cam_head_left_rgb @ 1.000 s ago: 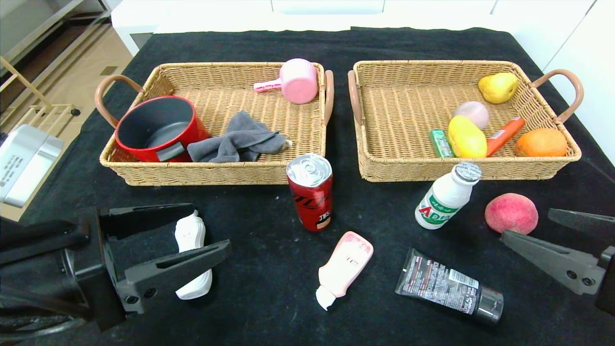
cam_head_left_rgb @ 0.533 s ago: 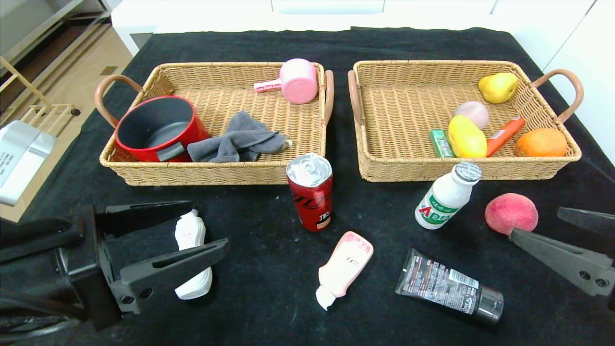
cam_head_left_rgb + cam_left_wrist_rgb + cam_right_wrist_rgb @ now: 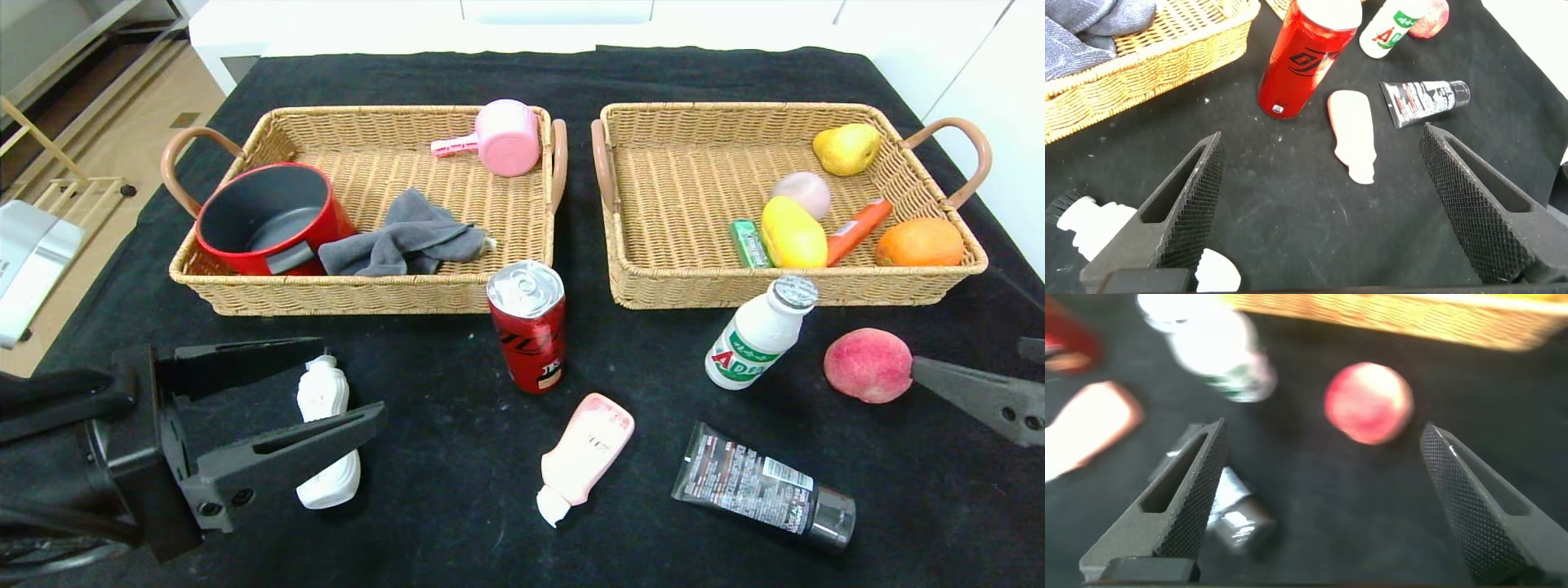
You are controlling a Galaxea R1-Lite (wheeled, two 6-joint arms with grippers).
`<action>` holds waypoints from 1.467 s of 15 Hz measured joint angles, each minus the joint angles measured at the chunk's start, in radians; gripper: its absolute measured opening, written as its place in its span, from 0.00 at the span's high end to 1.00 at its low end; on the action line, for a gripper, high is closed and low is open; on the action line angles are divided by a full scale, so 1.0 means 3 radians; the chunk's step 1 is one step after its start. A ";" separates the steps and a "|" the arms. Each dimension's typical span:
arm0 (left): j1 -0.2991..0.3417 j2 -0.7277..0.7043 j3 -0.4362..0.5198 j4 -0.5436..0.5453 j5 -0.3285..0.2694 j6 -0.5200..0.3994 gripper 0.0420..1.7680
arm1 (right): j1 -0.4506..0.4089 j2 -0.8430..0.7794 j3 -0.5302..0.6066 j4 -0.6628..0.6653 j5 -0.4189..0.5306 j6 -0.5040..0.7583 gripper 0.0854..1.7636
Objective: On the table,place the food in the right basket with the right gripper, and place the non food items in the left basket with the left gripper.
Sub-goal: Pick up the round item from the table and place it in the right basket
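Left end effector (image 3: 326, 396) spread wide over the white curvy brush (image 3: 325, 431) (not gripping); right end effector (image 3: 1323, 498) released near the peach (image 3: 868, 364).

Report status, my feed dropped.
Left gripper open, straddling white curvy brush. Right gripper open, near peach. Nothing held, nothing blocking.

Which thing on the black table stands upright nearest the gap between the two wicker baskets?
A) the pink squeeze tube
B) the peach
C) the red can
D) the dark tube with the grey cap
C: the red can stands upright just in front of the gap, while both tubes lie flat nearer the robot.
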 joint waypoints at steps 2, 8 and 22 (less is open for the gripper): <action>0.0001 -0.0004 0.0001 0.0000 0.0000 0.0000 0.03 | -0.0116 0.0148 -0.0213 0.0326 -0.0183 0.0159 0.03; -0.0002 -0.0003 0.0011 0.0000 0.0000 0.0001 0.03 | -0.0471 0.0674 -0.0750 0.0950 -0.0221 0.0648 0.03; 0.0012 0.0018 0.0026 -0.0019 0.0001 0.0004 0.03 | -0.0792 0.1517 -0.1106 0.0826 0.0175 0.1257 0.03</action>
